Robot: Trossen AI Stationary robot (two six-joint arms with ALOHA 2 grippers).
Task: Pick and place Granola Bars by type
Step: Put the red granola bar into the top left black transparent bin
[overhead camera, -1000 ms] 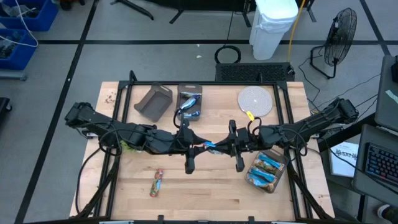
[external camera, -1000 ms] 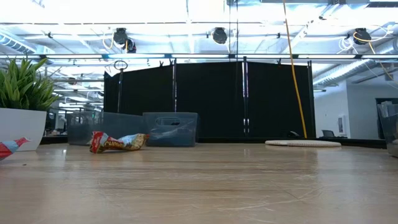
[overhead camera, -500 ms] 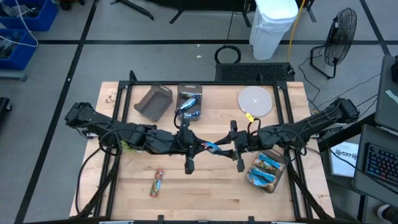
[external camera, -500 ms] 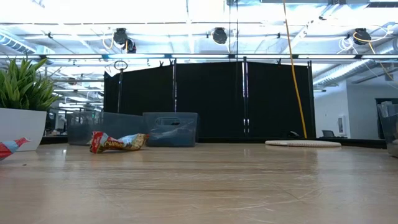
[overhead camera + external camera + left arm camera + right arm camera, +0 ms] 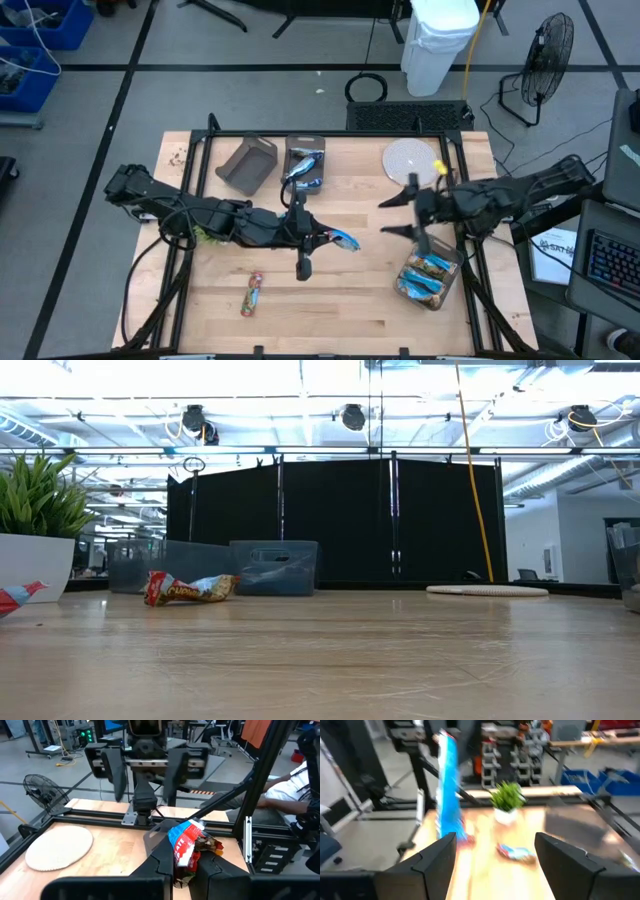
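My left gripper (image 5: 322, 238) is over the table's middle, shut on a blue, white and red granola bar (image 5: 346, 240) (image 5: 187, 846). My right gripper (image 5: 398, 215) (image 5: 495, 857) stands open to the right of that bar with nothing between its fingers; the left wrist view shows it facing me (image 5: 143, 770). A red-wrapped bar (image 5: 253, 293) (image 5: 190, 588) lies flat on the table near the front left. The right-hand bin (image 5: 430, 275) and the far bin (image 5: 306, 165) each hold blue-wrapped bars. My left gripper pinches one end of the bar (image 5: 183, 869) between its two fingers. The fingers lie about level and point toward the table's right. The rest of the bar sticks out beyond the fingertips (image 5: 350, 241), lifted clear of the table.
A grey-brown bin (image 5: 248, 163) stands at an angle at the far left. A white round disc (image 5: 410, 160) lies at the far right. A small green plant (image 5: 35, 510) stands by the left arm. The black frame rails border the table. Bare wood lies along the near edge (image 5: 340, 310).
My right gripper has opened, let go of the blue bar and drawn back toward the table's right edge, turning as it went. The bar stays in my left gripper over the table's middle, clear of the wood.
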